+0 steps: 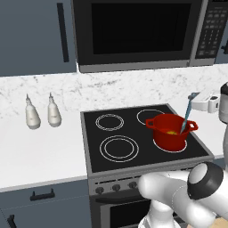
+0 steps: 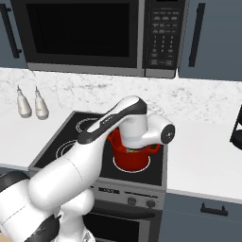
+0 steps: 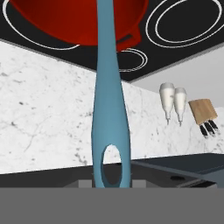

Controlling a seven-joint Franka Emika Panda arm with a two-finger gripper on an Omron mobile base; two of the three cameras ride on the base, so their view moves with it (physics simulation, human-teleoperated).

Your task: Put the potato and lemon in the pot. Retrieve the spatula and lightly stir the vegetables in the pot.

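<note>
On the stove's front right burner, red pot [image 1: 171, 131] holds something yellow, likely the lemon [image 1: 170, 132], while the gripper [image 1: 199, 99], clamped on the spatula [image 1: 187, 115] handle, stands it tip-down inside the pot.

Left base view: the stove [image 1: 142, 133] is seen from behind and left of the arm, looking forward and down.
Right base view: the stove [image 2: 101, 146] is seen from the right, partly blocked by the arm.
Shared: stove, red pot [image 1: 171, 132], microwave [image 1: 138, 31].
Hand view: set close along the spatula [image 3: 109, 109], the scene appearing inverted.
</note>
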